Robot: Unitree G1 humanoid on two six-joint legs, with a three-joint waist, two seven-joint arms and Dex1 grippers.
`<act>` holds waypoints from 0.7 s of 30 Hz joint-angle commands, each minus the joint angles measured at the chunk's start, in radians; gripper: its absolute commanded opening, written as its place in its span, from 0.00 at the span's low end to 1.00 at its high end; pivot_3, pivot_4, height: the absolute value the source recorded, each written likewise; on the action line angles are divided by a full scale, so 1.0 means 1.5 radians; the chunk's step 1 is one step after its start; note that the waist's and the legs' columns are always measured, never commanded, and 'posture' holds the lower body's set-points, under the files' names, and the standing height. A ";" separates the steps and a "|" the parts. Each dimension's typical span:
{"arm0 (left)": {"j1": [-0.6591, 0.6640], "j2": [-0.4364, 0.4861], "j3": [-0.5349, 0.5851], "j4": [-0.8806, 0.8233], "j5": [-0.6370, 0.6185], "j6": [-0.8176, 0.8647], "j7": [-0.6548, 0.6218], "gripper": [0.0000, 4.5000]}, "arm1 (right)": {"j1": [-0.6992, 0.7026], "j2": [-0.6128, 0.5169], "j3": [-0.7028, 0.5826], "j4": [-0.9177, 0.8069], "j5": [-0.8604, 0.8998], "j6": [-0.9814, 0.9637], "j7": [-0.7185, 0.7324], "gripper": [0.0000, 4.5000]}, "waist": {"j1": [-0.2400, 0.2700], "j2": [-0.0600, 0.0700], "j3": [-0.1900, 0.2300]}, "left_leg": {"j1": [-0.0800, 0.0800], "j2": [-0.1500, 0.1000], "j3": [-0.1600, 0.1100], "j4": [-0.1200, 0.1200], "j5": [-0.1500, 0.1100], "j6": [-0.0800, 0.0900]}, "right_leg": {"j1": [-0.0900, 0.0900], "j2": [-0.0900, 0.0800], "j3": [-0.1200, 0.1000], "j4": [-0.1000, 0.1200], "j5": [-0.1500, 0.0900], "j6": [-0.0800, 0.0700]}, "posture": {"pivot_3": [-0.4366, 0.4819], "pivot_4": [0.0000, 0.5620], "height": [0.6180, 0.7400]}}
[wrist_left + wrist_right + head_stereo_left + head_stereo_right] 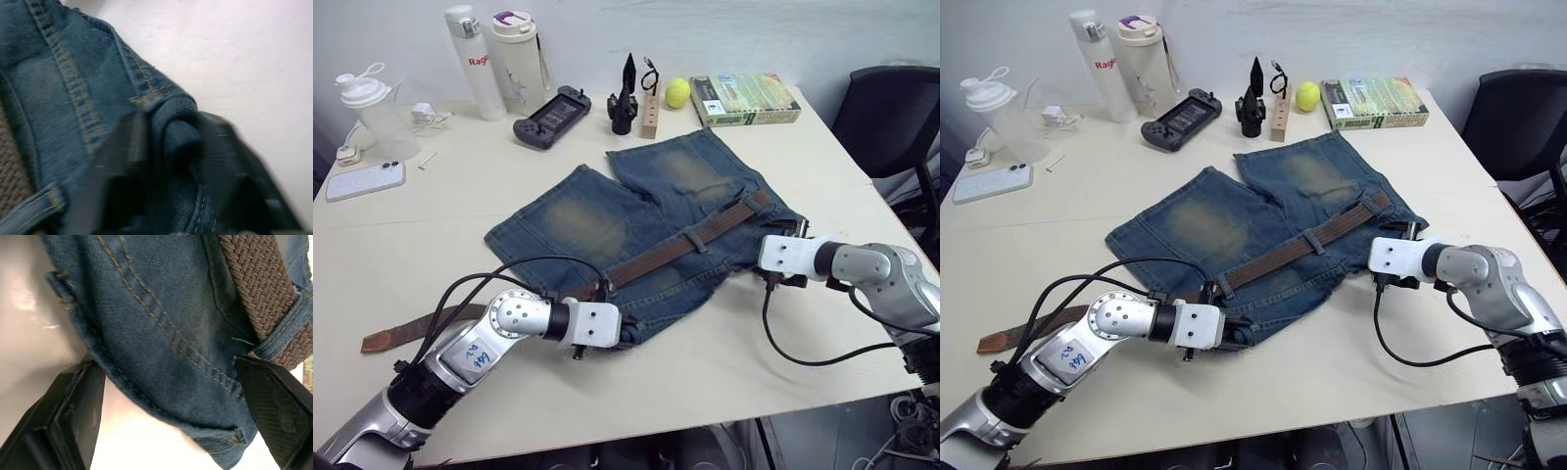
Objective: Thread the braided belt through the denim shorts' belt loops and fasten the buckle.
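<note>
Pale tabletop (724,382) under a grey wall; black office chair (891,113) at the far right corner.

Denim shorts (607,220) lie flat mid-table, the biggest item, faded yellowish on each leg, waistband toward the near edge.

Braided belt (680,247) runs along the waistband, dark brown weave, passing under a belt loop (697,238) near the middle. Its tan leather tip (382,340) trails off the shorts onto bare table at the left, beside the left arm's black cables. Buckle not made out.

Left gripper (168,147): fingers nearly together, pinching a bunched fold of denim at the shorts' left waist corner. Left wrist view shows cloth squeezed between the two black fingers (122,156), belt weave just beside.

Right gripper (171,396): fingers spread wide, straddling the right waist corner of the shorts. One finger sits at the table side of the hem, the other (279,406) just beside the belt where it goes under a loop. Nothing pinched.

Back row, left to right: shaker bottle (374,113), white phone (364,180), two tall bottles (494,61), game controller (552,116), wooden block (652,111), yellow ball (677,93), book (745,99).
</note>
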 commanded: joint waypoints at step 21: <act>-0.107 0.101 0.170 0.701 0.143 -0.513 -0.071 0.00 | 0.058 0.234 0.102 -0.269 -0.051 0.224 0.038 0.02 | -0.022 0.005 -0.004 | 0.008 0.003 0.003 -0.005 0.001 -0.005 | -0.001 0.001 -0.002 0.008 -0.004 -0.007 | 0.48 0.27 0.87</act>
